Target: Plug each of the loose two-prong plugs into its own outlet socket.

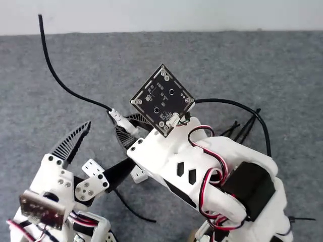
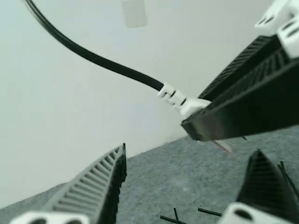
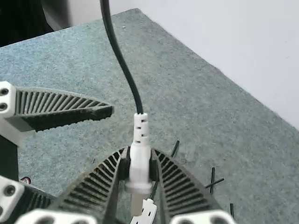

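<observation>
Two arms work over a grey carpet [image 1: 242, 65], and one two-prong plug [image 1: 120, 118] is in plain sight. The right gripper [image 1: 128, 126] is clamped on that plug: in the right wrist view its two ribbed black fingers [image 3: 105, 182] press against either side of the white plug body [image 3: 138, 140]. The ridged collar of the plug stands out above the fingertips. One black cable [image 3: 121, 60] leaves the collar and runs away from the gripper. In the high view the same cable [image 1: 60, 80] arcs off toward the far left of the carpet and ends near the white wall [image 1: 151, 15].

The left gripper [image 1: 111, 142] sits just beside the right one, and its two fingers are spread wide with nothing between them. One ribbed finger [image 1: 75, 141] points inward, toward the plug. From the left wrist view, the left gripper [image 2: 191, 149] frames the scene. The right gripper [image 2: 191, 119] hangs just beyond it, with the plug [image 2: 180, 100] and its cable [image 2: 93, 58] jutting from the tip.

A small white slotted piece [image 3: 147, 210] shows just past the held plug's lower end (whether it is a socket or a second plug cannot be told). Several thin black strips [image 3: 212, 179] lie scattered on the carpet; three or so can be counted in the right wrist view, and a cluster [image 1: 242, 128] lies beside the right arm.
</observation>
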{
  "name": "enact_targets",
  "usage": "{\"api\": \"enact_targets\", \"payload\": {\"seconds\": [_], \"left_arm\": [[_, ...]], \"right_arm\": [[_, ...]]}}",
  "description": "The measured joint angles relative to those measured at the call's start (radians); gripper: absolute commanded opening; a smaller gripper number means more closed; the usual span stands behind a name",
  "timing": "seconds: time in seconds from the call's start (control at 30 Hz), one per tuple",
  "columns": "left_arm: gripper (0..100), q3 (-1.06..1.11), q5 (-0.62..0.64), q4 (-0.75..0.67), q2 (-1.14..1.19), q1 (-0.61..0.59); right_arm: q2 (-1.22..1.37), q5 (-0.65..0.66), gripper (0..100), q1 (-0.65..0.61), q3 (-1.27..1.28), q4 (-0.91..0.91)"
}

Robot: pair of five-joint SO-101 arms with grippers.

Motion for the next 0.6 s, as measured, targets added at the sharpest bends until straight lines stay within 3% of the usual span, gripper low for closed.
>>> {"api": "enact_targets", "payload": {"seconds": [0.4, 0.6], "left_arm": [[38, 0.000, 0.002, 0.002, -0.002, -0.005], [38, 0.015, 0.008, -0.005, -0.009, -0.061]], "right_arm": [[0.000, -0.066, 0.8, 0.003, 0.000, 0.097], [-0.035, -0.072, 0.8, 0.003, 0.002, 0.109]]}}
